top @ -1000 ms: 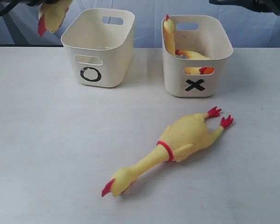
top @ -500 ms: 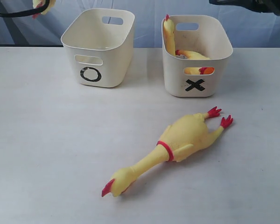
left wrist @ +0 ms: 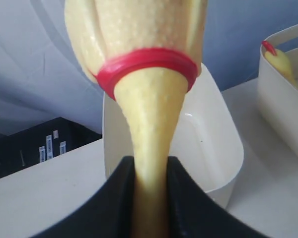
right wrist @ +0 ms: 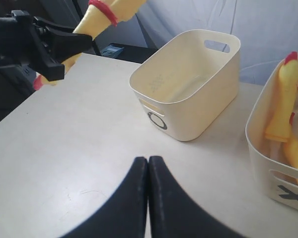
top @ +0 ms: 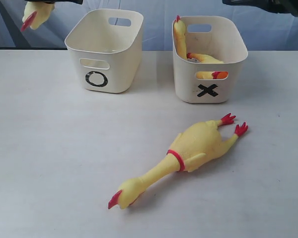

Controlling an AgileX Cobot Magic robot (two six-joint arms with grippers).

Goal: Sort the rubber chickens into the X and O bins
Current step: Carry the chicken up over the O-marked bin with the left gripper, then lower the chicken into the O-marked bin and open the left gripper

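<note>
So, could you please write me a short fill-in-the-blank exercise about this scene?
1. The left gripper is clamped on the held chicken by its ____.
2. The filled bin, with chickens inside, bears a black ____.
3. The right gripper is ____ and holds nothing.

Missing words: neck; X; shut

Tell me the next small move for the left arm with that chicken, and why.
Probably shift the left gripper sideways toward the O bin until the held chicken hangs over its opening, and only then release. In the exterior view the chicken dangles to the left of the bin's rim, so opening now would likely drop it outside. The bin looks empty.
</note>
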